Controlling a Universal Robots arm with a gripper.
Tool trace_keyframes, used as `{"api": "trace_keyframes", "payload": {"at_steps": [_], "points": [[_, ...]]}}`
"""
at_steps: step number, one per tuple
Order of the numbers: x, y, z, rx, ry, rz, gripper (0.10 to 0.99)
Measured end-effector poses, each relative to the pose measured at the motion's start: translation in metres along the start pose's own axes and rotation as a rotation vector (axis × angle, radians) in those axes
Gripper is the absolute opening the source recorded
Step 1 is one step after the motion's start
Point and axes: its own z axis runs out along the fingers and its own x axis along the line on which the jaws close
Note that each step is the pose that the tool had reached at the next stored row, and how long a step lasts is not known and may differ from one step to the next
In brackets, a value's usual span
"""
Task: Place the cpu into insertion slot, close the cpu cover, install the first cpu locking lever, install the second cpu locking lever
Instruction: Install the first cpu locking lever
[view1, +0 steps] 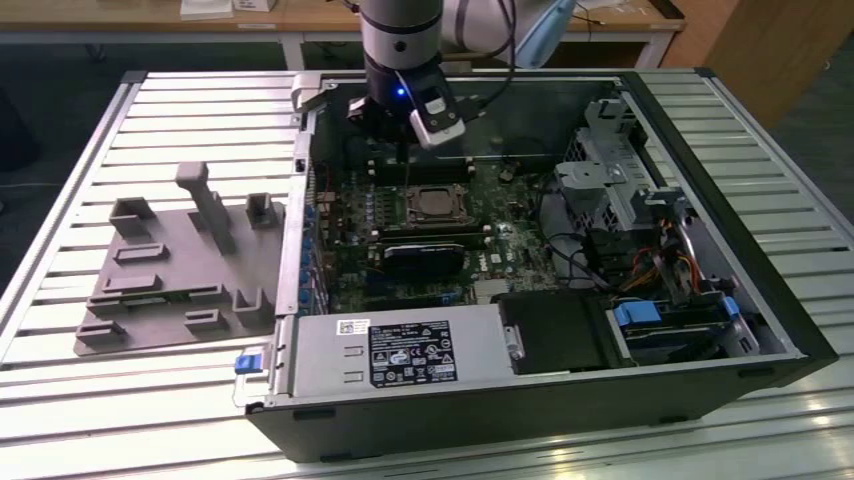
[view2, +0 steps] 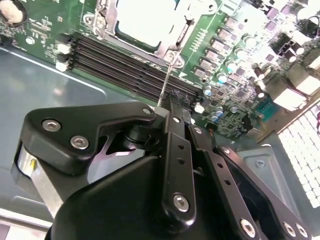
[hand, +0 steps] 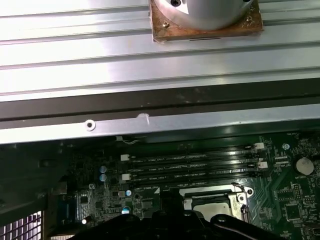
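Note:
The cpu (view2: 145, 20), a flat silver-grey square, lies in the insertion slot (view1: 434, 205) on the green board, seen in both wrist views (hand: 212, 204). The cpu cover (view2: 172, 42), a thin silvery frame, lies flat around it. A thin wire locking lever (view2: 166, 80) rises from the socket's corner up to my gripper (view2: 175, 111). The fingers (view2: 172, 130) stand pressed together on the lever's upper end. In the exterior view my gripper (view1: 400, 142) hangs over the back edge of the socket, inside the open computer case.
Long black memory slots (view2: 125, 60) run beside the socket. A black heatsink block (view1: 424, 258) lies in front of it. The drive cage (view1: 601, 180) and cables stand at the exterior view's right, the power supply (view1: 400, 355) in front. A grey fixture plate (view1: 174, 270) lies left of the case.

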Motion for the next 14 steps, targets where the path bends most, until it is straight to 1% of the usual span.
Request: {"api": "trace_keyframes", "payload": {"at_steps": [14], "points": [[-0.0142, 0.0015, 0.0007, 0.000, 0.0000, 0.000, 0.102]]}}
